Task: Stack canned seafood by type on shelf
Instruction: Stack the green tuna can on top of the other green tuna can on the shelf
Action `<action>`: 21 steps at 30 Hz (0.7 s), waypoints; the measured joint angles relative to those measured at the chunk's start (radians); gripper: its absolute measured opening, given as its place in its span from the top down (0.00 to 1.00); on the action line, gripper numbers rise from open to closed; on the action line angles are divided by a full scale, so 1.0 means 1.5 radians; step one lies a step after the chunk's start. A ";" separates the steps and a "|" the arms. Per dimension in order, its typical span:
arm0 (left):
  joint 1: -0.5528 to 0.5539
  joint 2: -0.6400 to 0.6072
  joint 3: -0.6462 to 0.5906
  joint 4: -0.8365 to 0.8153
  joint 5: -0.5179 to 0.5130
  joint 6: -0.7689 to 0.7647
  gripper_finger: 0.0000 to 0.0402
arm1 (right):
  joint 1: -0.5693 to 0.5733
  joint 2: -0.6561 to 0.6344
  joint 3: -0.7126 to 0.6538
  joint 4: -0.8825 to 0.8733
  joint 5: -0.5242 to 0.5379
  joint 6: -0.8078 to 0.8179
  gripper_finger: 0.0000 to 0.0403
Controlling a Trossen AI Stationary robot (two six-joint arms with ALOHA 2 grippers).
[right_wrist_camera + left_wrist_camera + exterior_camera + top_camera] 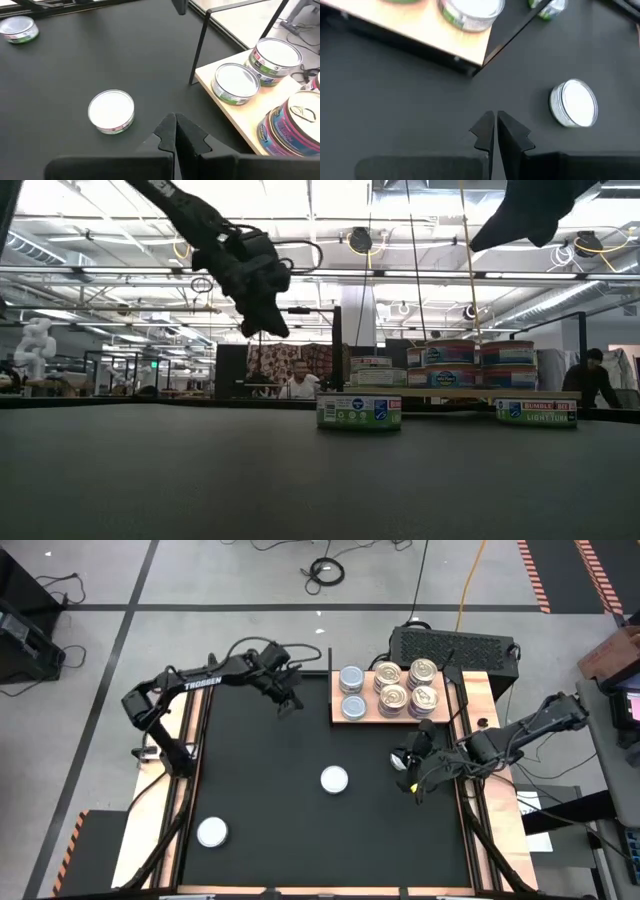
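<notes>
The wooden shelf point(365, 718) lies at the far right of the black mat. It carries three silvery-topped tins point(351, 678) on its left part and stacks of gold pull-tab tins point(392, 697) on its right part. Three more silvery tins sit on the mat: one in the middle point(334, 779), one near the left corner point(212, 831), and one point(401, 758) close beside my right gripper. My left gripper point(288, 700) hangs shut above the mat, left of the shelf. My right gripper point(414, 782) is shut and held above the mat, right of the middle tin point(111, 111).
A thin dark post point(199, 47) stands at the shelf's left corner. A dark box point(450, 645) sits beyond the shelf. Wooden rails point(183, 755) border the mat. Bare mat lies between the middle tin and the left arm. People show in the room behind point(298, 385).
</notes>
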 joint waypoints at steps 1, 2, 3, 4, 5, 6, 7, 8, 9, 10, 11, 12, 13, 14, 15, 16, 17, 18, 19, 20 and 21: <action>-0.002 -0.016 -0.025 0.032 0.006 -0.002 0.94 | -0.002 0.005 0.000 0.004 0.002 0.000 1.00; -0.005 -0.035 -0.053 0.062 0.016 -0.003 0.94 | -0.006 0.009 0.000 0.011 0.002 -0.002 1.00; -0.008 -0.055 -0.082 0.098 0.028 -0.005 0.94 | -0.011 0.012 0.000 0.024 0.003 -0.002 1.00; -0.011 -0.077 -0.112 0.143 0.040 -0.019 0.94 | -0.016 0.016 0.000 0.037 0.003 -0.002 1.00; -0.016 -0.099 -0.145 0.197 0.051 -0.035 0.94 | -0.023 0.020 0.000 0.051 0.003 -0.006 1.00; -0.021 -0.123 -0.179 0.248 0.060 -0.053 0.94 | -0.030 0.024 0.000 0.069 0.003 -0.011 1.00; -0.028 -0.147 -0.212 0.297 0.064 -0.069 0.94 | -0.037 0.027 0.000 0.090 0.003 -0.018 1.00; -0.036 -0.168 -0.244 0.353 0.065 -0.080 0.94 | -0.044 0.029 0.000 0.107 0.001 -0.029 1.00; -0.045 -0.187 -0.273 0.404 0.065 -0.094 0.94 | -0.052 0.032 0.000 0.126 0.001 -0.041 1.00; -0.056 -0.203 -0.301 0.449 0.065 -0.107 0.94 | -0.059 0.034 0.000 0.146 0.000 -0.053 1.00; -0.068 -0.214 -0.327 0.492 0.065 -0.120 0.94 | -0.066 0.034 0.000 0.160 -0.003 -0.066 1.00; -0.081 -0.219 -0.346 0.534 0.064 -0.134 0.94 | -0.073 0.035 0.000 0.170 -0.008 -0.079 1.00; -0.095 -0.220 -0.361 0.571 0.064 -0.150 0.94 | -0.082 0.035 0.000 0.183 -0.018 -0.092 1.00; -0.109 -0.220 -0.373 0.597 0.064 -0.167 0.94 | -0.090 0.035 0.000 0.197 -0.027 -0.103 1.00; -0.123 -0.220 -0.376 0.601 0.064 -0.177 0.94 | -0.098 0.034 0.000 0.207 -0.036 -0.114 1.00; -0.140 -0.214 -0.376 0.604 0.061 -0.177 0.94 | -0.105 0.034 0.000 0.214 -0.043 -0.121 1.00; -0.156 -0.207 -0.375 0.607 0.052 -0.177 0.94 | -0.112 0.034 0.000 0.221 -0.051 -0.128 1.00; -0.171 -0.198 -0.375 0.607 0.041 -0.177 0.94 | -0.117 0.034 0.000 0.228 -0.057 -0.132 1.00; -0.186 -0.189 -0.375 0.607 0.023 -0.177 0.94 | -0.121 0.034 0.000 0.229 -0.058 -0.134 1.00; -0.200 -0.179 -0.373 0.611 0.000 -0.177 0.94 | -0.125 0.034 0.000 0.228 -0.059 -0.132 1.00; -0.212 -0.169 -0.368 0.613 -0.027 -0.177 0.94 | -0.128 0.034 0.000 0.227 -0.062 -0.128 1.00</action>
